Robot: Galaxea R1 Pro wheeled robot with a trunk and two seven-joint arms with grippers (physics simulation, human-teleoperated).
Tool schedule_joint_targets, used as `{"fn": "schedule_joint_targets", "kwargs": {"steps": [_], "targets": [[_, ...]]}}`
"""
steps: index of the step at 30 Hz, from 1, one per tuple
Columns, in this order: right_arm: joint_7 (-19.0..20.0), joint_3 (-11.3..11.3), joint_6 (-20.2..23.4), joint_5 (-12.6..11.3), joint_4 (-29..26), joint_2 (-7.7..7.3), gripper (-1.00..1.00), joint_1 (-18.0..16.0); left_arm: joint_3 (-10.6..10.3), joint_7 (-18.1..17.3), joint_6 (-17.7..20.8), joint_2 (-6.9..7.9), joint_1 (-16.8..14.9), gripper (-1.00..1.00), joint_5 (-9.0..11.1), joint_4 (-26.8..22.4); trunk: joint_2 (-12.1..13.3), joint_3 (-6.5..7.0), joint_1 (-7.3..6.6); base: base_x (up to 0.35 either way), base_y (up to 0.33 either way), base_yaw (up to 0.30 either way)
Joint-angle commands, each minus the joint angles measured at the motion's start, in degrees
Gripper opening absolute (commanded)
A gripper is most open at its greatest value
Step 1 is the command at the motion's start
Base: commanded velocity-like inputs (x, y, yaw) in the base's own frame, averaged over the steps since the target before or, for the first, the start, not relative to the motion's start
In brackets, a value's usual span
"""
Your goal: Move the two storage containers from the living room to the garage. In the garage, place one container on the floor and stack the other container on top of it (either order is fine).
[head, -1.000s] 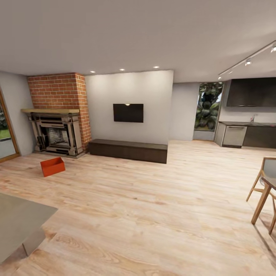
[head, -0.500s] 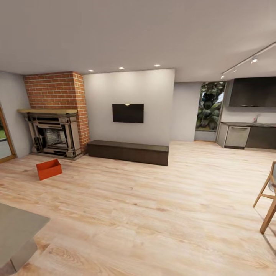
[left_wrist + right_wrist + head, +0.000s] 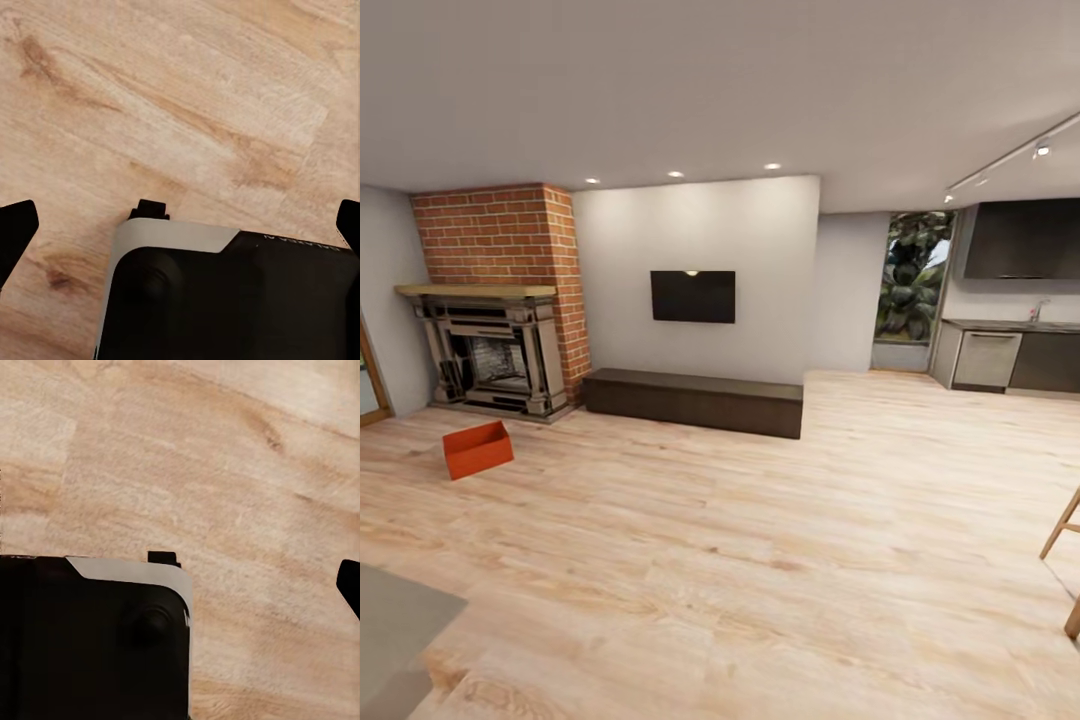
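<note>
One red-orange storage container (image 3: 478, 449) sits open-topped on the light wood-plank floor (image 3: 760, 540) of the living room, in front of the red brick fireplace (image 3: 495, 300) at the far left. The second container is out of view, and so are the garage and its concrete floor. In the left wrist view my left gripper (image 3: 180, 225) is open, its dark fingertips (image 3: 15, 229) wide apart above the planks with nothing between them. My right gripper (image 3: 180, 581) also hangs over the planks, one fingertip (image 3: 350, 583) at the picture's edge, nothing held.
A dark low bench (image 3: 695, 400) runs along the white wall under a black screen (image 3: 693, 296). A low grey table's corner (image 3: 395, 620) is at the near left. Wooden chair legs (image 3: 1065, 560) stand at the right. Kitchen cabinets (image 3: 1010, 360) lie at the far right.
The whole view has moved forward into the room: the grey table and the wooden chair have slid toward the picture's edges. The container has not moved on the floor.
</note>
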Motion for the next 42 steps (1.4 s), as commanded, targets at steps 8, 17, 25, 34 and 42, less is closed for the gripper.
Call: {"fn": "schedule_joint_targets", "kwargs": {"steps": [8, 17, 25, 34, 42], "targets": [[-0.1, 0.3, -0.3, -0.2, 0.2, -0.03, 1.0, -0.1, -0.5, 0.0, -0.1, 0.0, 0.0, 1.0, 0.5, 0.1, -0.1, -0.09, 0.05, 0.323, 0.0, 0.09], [0.1, 0.3, -0.3, -0.2, 0.2, -0.07, 1.0, -0.1, -0.5, 0.0, -0.1, 0.01, 0.0, 1.0, 0.5, 0.1, -0.1, -0.09, 0.05, 0.323, 0.0, 0.26], [0.1, 0.3, -0.3, -0.3, 0.2, -0.08, 1.0, -0.1, -0.5, 0.0, -0.1, 0.0, 0.0, 1.0, 0.5, 0.1, -0.1, -0.09, 0.05, 0.323, 0.0, 0.269], [-0.1, 0.3, -0.3, -0.2, 0.2, -0.23, 1.0, -0.1, -0.5, 0.0, -0.1, 0.0, 0.0, 1.0, 0.5, 0.1, -0.1, -0.09, 0.05, 0.323, 0.0, 0.134], [-0.2, 0.5, -0.3, 0.0, 0.2, -0.33, 1.0, -0.1, -0.5, 0.0, -0.2, 0.0, 0.0, 1.0, 0.5, 0.1, -0.1, -0.09, 0.05, 0.323, 0.0, 0.003]]}}
